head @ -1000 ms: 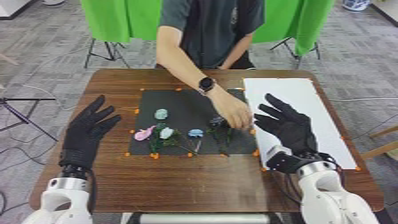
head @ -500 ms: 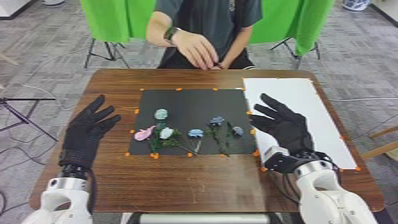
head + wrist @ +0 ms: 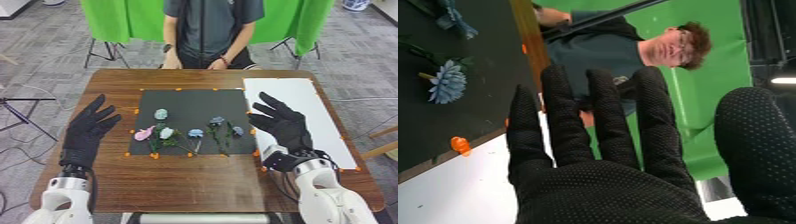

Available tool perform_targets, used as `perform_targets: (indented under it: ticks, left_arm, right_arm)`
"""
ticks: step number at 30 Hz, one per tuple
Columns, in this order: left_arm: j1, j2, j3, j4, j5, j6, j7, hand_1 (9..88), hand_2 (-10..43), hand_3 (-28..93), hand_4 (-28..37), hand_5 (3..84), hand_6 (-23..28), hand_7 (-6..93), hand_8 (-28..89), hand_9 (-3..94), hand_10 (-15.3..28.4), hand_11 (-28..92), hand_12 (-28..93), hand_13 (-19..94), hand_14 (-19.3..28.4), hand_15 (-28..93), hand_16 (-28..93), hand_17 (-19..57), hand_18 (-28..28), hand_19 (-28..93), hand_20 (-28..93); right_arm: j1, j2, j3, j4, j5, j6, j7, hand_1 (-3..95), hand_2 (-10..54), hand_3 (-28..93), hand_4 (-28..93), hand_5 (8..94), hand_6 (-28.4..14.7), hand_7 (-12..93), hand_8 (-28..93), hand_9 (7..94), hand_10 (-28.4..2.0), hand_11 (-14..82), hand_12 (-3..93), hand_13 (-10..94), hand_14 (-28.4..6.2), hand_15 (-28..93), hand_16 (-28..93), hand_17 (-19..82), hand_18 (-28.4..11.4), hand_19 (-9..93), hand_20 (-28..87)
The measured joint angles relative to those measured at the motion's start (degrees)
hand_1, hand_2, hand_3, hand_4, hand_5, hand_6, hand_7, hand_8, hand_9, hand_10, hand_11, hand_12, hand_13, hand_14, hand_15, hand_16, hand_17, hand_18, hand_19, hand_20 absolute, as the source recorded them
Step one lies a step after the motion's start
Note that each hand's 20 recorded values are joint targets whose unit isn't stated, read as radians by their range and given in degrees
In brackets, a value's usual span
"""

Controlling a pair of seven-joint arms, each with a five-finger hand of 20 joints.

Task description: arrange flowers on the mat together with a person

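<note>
the dark mat (image 3: 187, 102) lies flat on the table (image 3: 178, 185), carrying all the flowers. on its left half sit a pale green flower (image 3: 161, 114), farthest over, a pink flower (image 3: 143, 134) near the left edge, and a white flower (image 3: 166, 133) just beside the pink one. a light blue flower (image 3: 195, 133) lies around the middle, and to the right are a deeper blue flower (image 3: 218, 121) and a grey-blue flower (image 3: 237, 130), with green stems trailing towards the near edge. a blue-and-white jar (image 3: 357, 4) is far off to the right, past the table.

a white sheet (image 3: 311, 107) covers the table right of the mat, and orange lumps (image 3: 189, 155) dot the mat's edges. beyond are green cloth (image 3: 124, 20) and grey carpet (image 3: 53, 55).

the left hand (image 3: 83, 132) is open and empty, left of the mat. the right hand (image 3: 286, 127) is open too, fingers straight and spread, holding nothing, over the sheet near the mat's right edge. its black glove has a fine dotted texture; the tabletop is brown, grained wood with rounded corners.
</note>
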Motion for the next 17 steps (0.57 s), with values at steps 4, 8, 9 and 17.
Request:
perform_targets:
  ticks: [4, 8, 9, 17]
  left_arm:
    - [-0.07, 0.07, 0.05, 0.0, -0.09, 0.04, 0.07, 23.3, 5.4, 78, -28.2, 37.0, 5.4, 8.9, -8, 36.9, 17.1, 19, 8, 29, 25.9, 39, -5, -7.4, 26.1, 51, 17]
    - [-0.17, 0.16, 0.16, 0.0, -0.16, 0.05, 0.16, 23.4, 5.4, 78, -28.2, 36.9, 5.5, 9.0, -8, 37.0, 17.2, 19, 8, 29, 25.9, 39, -6, -7.4, 26.1, 51, 17]
    - [-0.19, 0.17, 0.16, 0.0, -0.16, 0.05, 0.16, 23.4, 5.4, 78, -28.2, 36.9, 5.5, 9.0, -8, 37.0, 17.3, 19, 8, 29, 25.9, 39, -6, -7.4, 26.1, 51, 17]
    - [-0.27, 0.23, 0.24, 0.0, -0.32, 0.06, 0.37, 23.4, 5.3, 78, -28.1, 37.0, 5.6, 9.2, -8, 37.0, 17.4, 19, 9, 29, 25.8, 40, -6, -7.4, 26.1, 52, 18]
  right_arm:
    - [0.07, 0.0, 0.01, 0.01, 0.03, 0.0, 0.0, 12.4, 13.7, 85, -28, 43.5, 2.8, 13, -12, 44.5, -12.7, 5.7, 12.4, 35, -18.4, 22, 14, 4, -22.8, 45, 13]
    - [0.15, 0.0, 0.0, 0.02, 0.03, 0.0, 0.0, 12.5, 13.7, 85, -28, 43.5, 2.7, 13, -12, 44.5, -12.8, 5.7, 12.4, 36, -18.5, 22, 14, 4, -22.8, 45, 13]
    - [0.16, 0.0, 0.0, 0.02, 0.03, 0.0, 0.0, 12.5, 13.7, 85, -28, 43.6, 2.7, 13, -12, 44.5, -12.8, 5.8, 12.4, 36, -18.5, 22, 14, 4, -22.9, 45, 13]
    - [0.27, -0.03, -0.24, 0.07, 0.04, 0.04, -0.04, 12.6, 13.6, 85, -28, 43.7, 2.8, 13, -12, 44.7, -12.9, 5.8, 12.4, 36, -18.5, 22, 14, 4, -22.9, 46, 13]
